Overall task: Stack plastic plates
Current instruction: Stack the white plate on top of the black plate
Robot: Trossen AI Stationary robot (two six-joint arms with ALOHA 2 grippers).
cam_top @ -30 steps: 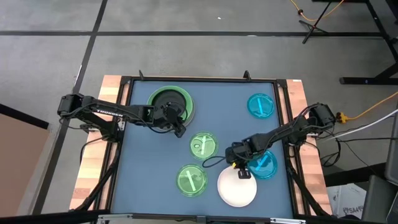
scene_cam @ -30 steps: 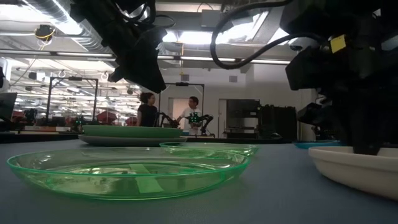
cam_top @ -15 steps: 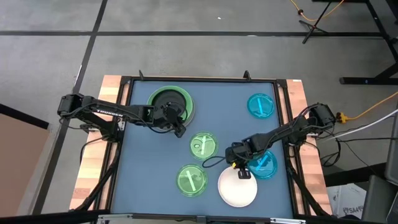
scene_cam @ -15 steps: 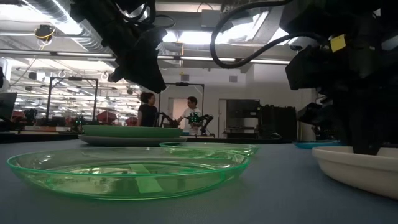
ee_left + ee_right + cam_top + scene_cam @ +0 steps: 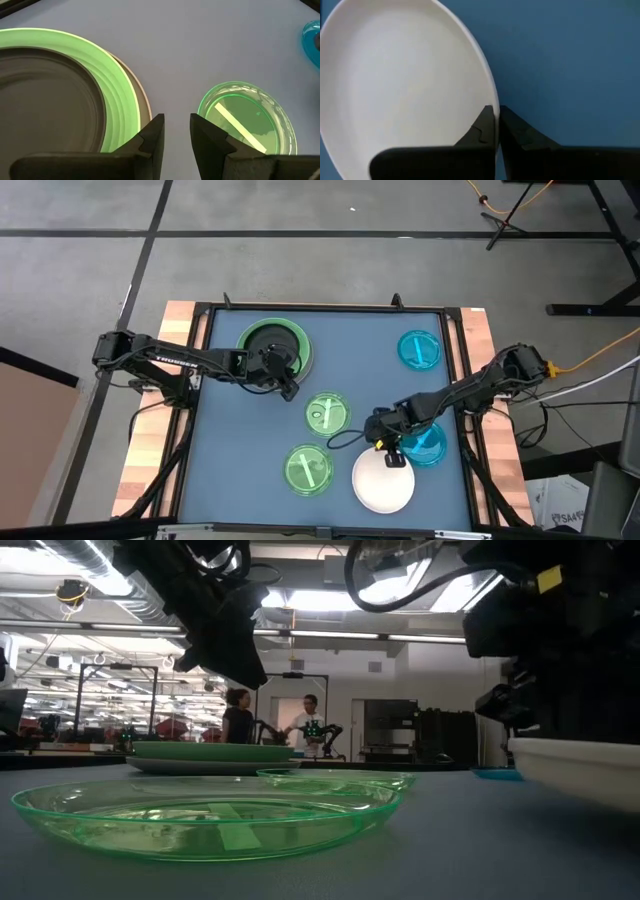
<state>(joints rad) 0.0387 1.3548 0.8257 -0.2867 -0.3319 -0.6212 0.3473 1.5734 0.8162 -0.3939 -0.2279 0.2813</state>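
Right gripper (image 5: 496, 131) has its jaws clamped on the rim of the white plate (image 5: 383, 487), whose edge is raised clear of the table (image 5: 440, 840) in the low view. Just beside those jaws sits a cyan plate (image 5: 424, 444). Across the table, the left gripper (image 5: 175, 137) hangs with jaws narrowly apart, holding nothing, beside the black plate (image 5: 271, 343) stacked on light green and grey; a small green plate (image 5: 245, 120) lies just beyond its fingertips.

Bare table (image 5: 370, 365) mid-back; green plates (image 5: 327, 413) crowd centre (front too)
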